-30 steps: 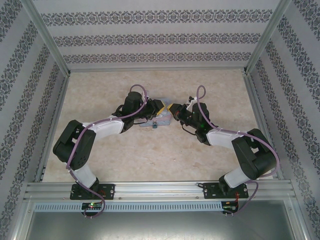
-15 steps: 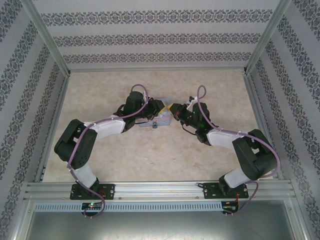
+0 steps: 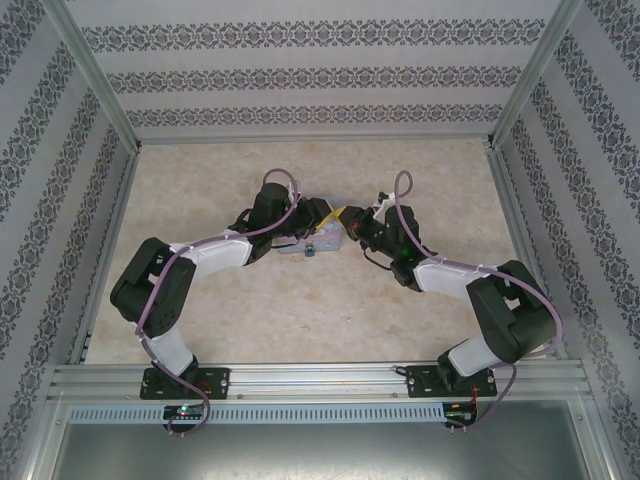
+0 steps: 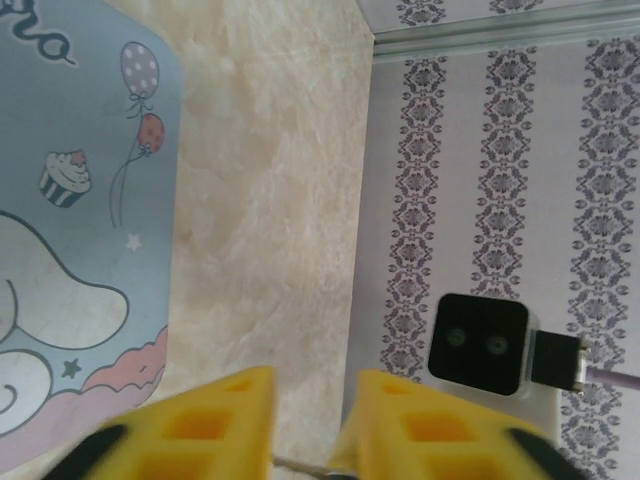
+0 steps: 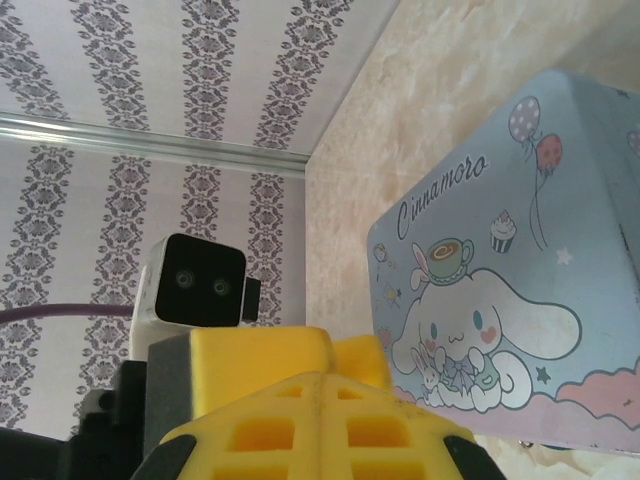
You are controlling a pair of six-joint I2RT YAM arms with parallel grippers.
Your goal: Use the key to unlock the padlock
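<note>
Fingertips of my left gripper [image 4: 310, 425] stand parted, with a thin grey sliver, likely the key [image 4: 298, 463], lying crosswise in the gap. The padlock [image 3: 309, 252] hangs at the tin's [image 4: 90, 150] near edge, just below and nearer my left gripper. My right gripper [image 5: 322, 400] is clenched, meeting it tip to tip.

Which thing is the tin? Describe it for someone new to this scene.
Start at the beige table; near its middle the two arms meet. The tin lies there, a flat light-blue rectangle. Its printed white cartoon animal, balloons and "Cinnamoro" lettering set it apart from the plain arms.
</note>
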